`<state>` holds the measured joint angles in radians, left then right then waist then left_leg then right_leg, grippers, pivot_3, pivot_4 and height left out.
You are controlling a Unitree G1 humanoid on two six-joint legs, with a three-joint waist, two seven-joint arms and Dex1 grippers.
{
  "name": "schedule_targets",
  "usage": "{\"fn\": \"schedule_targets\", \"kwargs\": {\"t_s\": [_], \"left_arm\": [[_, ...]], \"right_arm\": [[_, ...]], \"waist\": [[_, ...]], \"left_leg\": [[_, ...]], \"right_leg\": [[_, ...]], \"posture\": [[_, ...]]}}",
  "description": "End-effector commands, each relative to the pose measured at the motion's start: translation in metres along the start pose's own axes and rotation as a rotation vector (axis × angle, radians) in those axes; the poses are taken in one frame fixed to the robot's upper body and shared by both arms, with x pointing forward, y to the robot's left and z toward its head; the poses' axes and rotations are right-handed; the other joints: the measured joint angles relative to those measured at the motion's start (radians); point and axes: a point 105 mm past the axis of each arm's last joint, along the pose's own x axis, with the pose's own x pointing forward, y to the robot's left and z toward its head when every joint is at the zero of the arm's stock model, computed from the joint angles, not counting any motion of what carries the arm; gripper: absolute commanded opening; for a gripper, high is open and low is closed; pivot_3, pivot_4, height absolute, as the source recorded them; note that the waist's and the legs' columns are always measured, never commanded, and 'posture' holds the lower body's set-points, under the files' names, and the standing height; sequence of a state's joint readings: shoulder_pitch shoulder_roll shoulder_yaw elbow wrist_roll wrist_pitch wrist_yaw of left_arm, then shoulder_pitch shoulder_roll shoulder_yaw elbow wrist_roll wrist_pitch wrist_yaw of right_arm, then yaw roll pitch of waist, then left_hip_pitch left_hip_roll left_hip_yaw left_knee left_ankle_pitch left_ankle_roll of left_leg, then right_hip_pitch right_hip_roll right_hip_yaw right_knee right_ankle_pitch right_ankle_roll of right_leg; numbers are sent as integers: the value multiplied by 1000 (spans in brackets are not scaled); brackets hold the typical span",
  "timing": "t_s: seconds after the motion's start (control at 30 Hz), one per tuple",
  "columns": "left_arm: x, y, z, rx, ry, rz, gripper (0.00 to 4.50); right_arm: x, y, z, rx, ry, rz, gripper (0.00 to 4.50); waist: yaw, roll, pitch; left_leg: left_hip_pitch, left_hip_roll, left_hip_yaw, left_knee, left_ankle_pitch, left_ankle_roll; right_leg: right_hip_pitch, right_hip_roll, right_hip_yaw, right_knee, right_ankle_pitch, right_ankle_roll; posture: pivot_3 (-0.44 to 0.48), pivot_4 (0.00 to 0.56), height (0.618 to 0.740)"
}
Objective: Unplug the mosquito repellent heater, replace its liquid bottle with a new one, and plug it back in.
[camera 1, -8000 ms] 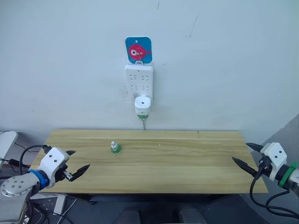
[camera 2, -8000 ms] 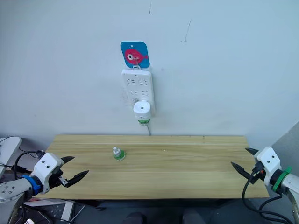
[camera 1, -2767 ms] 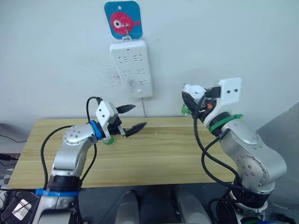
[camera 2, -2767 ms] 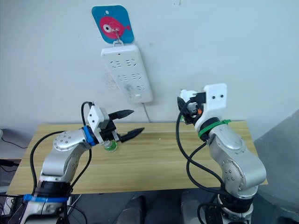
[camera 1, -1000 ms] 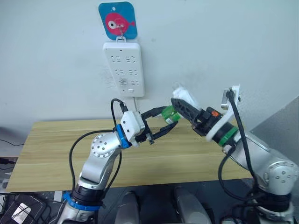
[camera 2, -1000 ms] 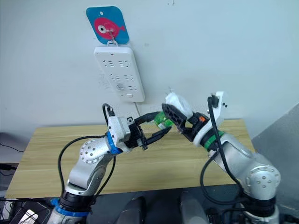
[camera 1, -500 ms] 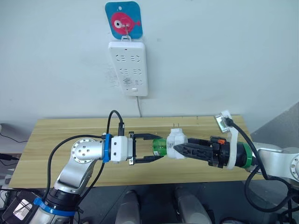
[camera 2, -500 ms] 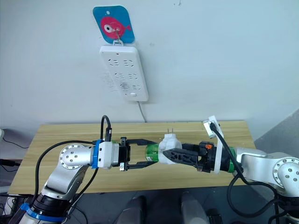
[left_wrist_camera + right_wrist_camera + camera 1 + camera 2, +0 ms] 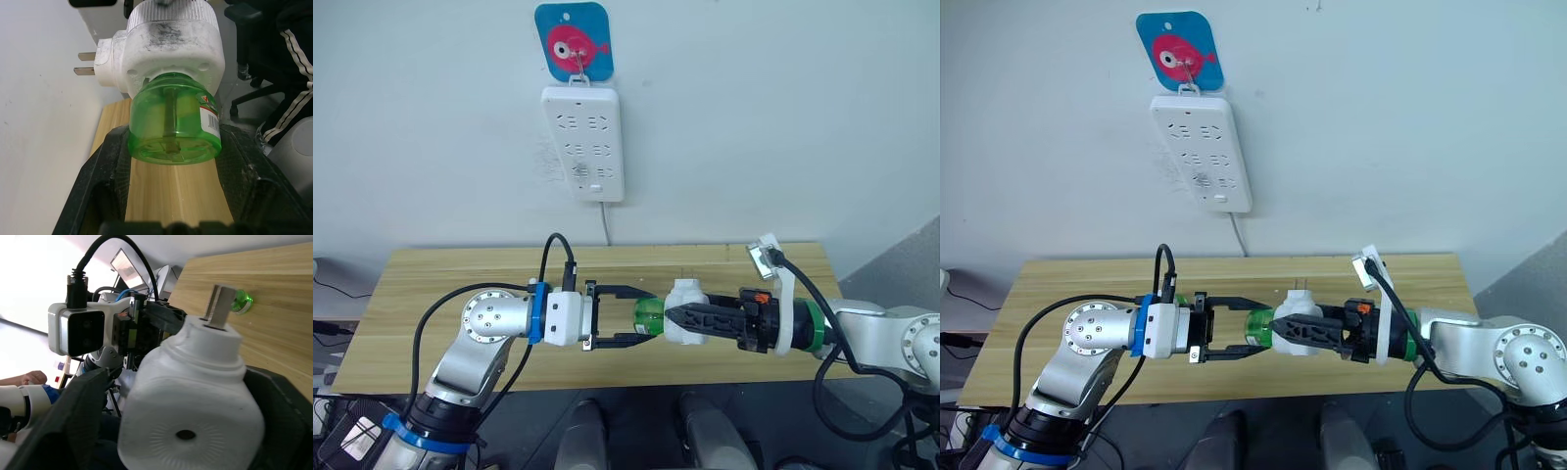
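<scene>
The heater [image 9: 684, 310], a light, smooth white plastic lump, hangs above the desk [image 9: 431, 284], between the right hand's open fingers. Its round green bottle [image 9: 173, 122] pokes out between the left hand's [image 9: 648, 315] gripping fingers [image 9: 100, 166]. That slick, see-through bottle looks best taken around its sides.
</scene>
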<state>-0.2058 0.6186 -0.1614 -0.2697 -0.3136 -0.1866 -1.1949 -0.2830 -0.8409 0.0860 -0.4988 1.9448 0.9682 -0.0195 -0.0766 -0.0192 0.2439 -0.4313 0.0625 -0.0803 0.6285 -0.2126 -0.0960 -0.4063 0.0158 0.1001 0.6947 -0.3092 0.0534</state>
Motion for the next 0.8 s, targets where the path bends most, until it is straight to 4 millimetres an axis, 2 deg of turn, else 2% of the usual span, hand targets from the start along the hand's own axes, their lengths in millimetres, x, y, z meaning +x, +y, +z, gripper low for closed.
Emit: {"fn": "schedule_targets", "kwargs": {"t_s": [0.03,0.2,0.4,0.53,0.67,0.8], "left_arm": [[4,3,10,32,-33,-9,2192],[2,6,8,31,-22,-2,2192],[2,4,8,35,-23,-8,2192],[1,6,8,37,-29,4,2192],[1,5,10,38,-39,2,2192],[3,5,10,41,-43,-2,2192]], "right_arm": [[2,14,-6,-4,30,79,3028],[-1,16,-9,-5,40,98,3030],[-3,16,-3,-3,-6,99,3030],[-11,9,-4,-6,-10,68,4393],[-11,14,-13,2,12,110,4500],[-7,14,-11,7,-7,122,4500]], "waist": [[1,0,0],[3,0,0],[3,0,0],[7,0,0],[10,0,1],[11,0,1]], "left_leg": [[0,0,0,0,0,0],[0,0,0,0,0,0],[0,0,0,0,0,0],[0,0,0,0,0,0],[0,0,0,0,0,0],[0,0,0,0,0,0]], "right_leg": [[0,0,0,0,0,0],[0,0,0,0,0,0],[0,0,0,0,0,0],[0,0,0,0,0,0],[0,0,0,0,0,0],[0,0,0,0,0,0]], "posture": [[-33,246,735],[-37,247,735],[-38,246,735],[-36,246,735],[-36,245,735],[-35,245,735]]}}
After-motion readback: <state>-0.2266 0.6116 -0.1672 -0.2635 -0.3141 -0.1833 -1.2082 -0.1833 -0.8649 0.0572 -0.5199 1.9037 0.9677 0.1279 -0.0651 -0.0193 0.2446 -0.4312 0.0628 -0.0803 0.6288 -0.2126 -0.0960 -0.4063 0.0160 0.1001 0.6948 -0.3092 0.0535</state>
